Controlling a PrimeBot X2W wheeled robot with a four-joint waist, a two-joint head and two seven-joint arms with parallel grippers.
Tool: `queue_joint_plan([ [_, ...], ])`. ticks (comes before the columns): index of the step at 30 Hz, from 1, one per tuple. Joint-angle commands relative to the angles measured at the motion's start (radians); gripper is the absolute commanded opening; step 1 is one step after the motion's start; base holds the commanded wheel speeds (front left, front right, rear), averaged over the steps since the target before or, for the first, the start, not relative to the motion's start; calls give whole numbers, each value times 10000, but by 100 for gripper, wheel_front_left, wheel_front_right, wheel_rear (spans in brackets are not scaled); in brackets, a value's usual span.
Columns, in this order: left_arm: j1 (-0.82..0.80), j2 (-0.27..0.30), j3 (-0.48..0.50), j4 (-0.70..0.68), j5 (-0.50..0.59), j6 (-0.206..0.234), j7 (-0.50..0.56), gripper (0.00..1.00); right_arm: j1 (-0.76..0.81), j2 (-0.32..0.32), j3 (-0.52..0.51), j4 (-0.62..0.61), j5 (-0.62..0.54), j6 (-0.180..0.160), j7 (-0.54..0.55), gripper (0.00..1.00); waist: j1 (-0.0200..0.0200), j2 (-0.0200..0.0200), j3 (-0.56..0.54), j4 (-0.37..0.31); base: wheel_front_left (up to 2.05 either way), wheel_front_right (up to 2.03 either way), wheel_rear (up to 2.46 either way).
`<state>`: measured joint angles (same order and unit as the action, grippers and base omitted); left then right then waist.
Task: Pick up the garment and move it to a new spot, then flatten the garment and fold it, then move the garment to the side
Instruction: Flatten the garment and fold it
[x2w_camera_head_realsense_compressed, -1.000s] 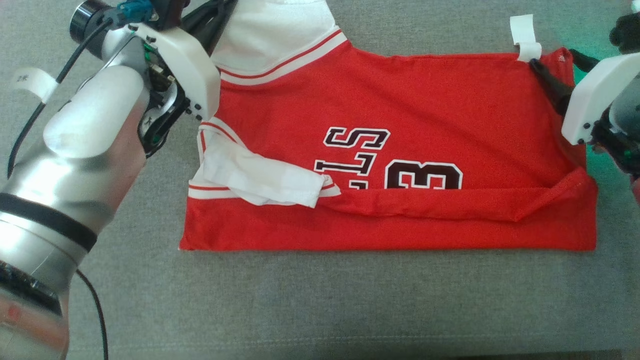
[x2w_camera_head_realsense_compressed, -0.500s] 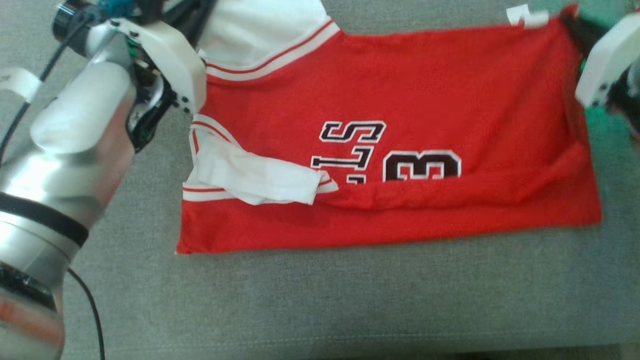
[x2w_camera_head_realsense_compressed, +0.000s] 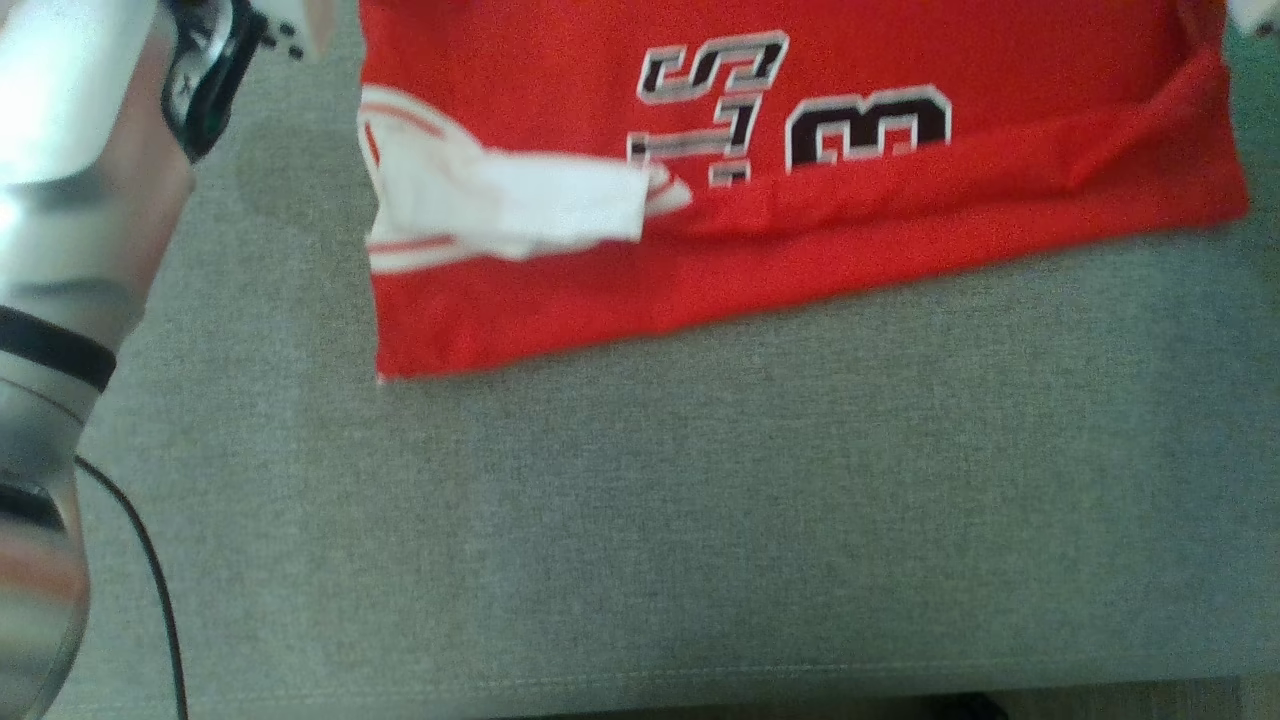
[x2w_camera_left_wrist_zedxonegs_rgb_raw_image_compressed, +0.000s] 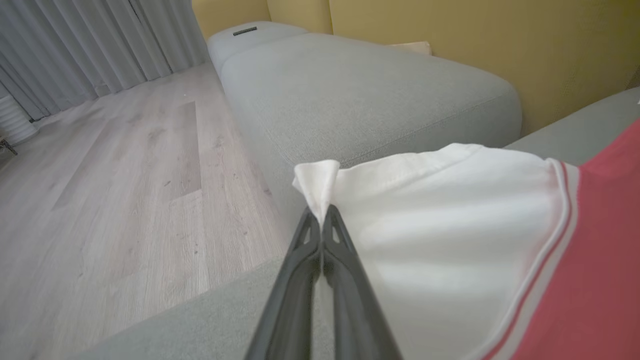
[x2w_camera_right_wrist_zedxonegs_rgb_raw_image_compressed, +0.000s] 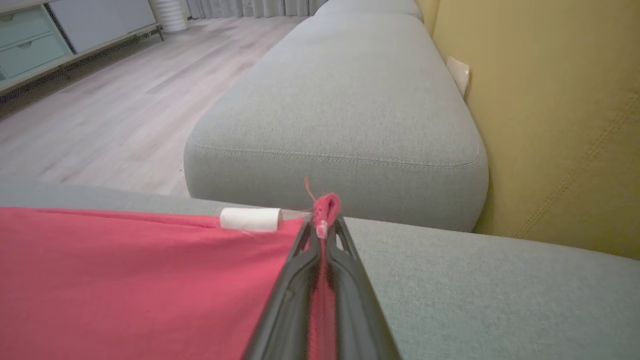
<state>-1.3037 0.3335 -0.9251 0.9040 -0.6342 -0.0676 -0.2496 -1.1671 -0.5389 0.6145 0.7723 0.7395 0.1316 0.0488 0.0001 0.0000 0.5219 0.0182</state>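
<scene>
Head view showed the red garment on the grey sofa, near edge folded over; left gripper and right gripper each pinched a far corner, folding seemingly unfinished.

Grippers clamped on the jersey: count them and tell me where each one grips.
2. The left gripper pinches a white corner of the jersey; the right gripper pinches a red corner beside a white tag.

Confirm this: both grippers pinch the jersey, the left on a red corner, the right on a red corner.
Wrong on the left: the left gripper pinches a white corner of the jersey, as the left wrist view shows. The right gripper does pinch a red corner.
</scene>
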Motion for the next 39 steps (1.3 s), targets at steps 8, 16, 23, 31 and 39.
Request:
queue_joint_plan([
  [8, -12, 425, 1198, -1357, 1074, 101, -120, 0, -282, 68, 459, 195, 414, -9, -1279, 0, -1, 0, -158, 130, 0, 0, 0],
  [16, 1458, 738, 1392, -2309, 1671, -287, -121, 0, 807, -597, 1253, -171, 1627, -9, -1264, 0, -1, 0, -734, 359, 0, 0, 0],
  [23, 2757, 1185, 1115, -3262, 1873, -473, -121, 0, 1772, -1582, 2399, -898, 2325, -9, -802, 0, -1, 0, -1336, 554, 0, 0, 0],
  [31, 3881, 1779, 60, -4378, 1663, -600, 428, 0, 2203, -2559, 3862, -1347, 2341, -9, -71, 0, -1, 0, -1773, 651, 0, 0, 0],
  [39, 4543, 2534, -960, -5915, 744, -627, 1341, 0, 2186, -3173, 5245, -1617, 2302, -9, 537, 0, -1, 0, -2022, 655, 0, 0, 0],
])
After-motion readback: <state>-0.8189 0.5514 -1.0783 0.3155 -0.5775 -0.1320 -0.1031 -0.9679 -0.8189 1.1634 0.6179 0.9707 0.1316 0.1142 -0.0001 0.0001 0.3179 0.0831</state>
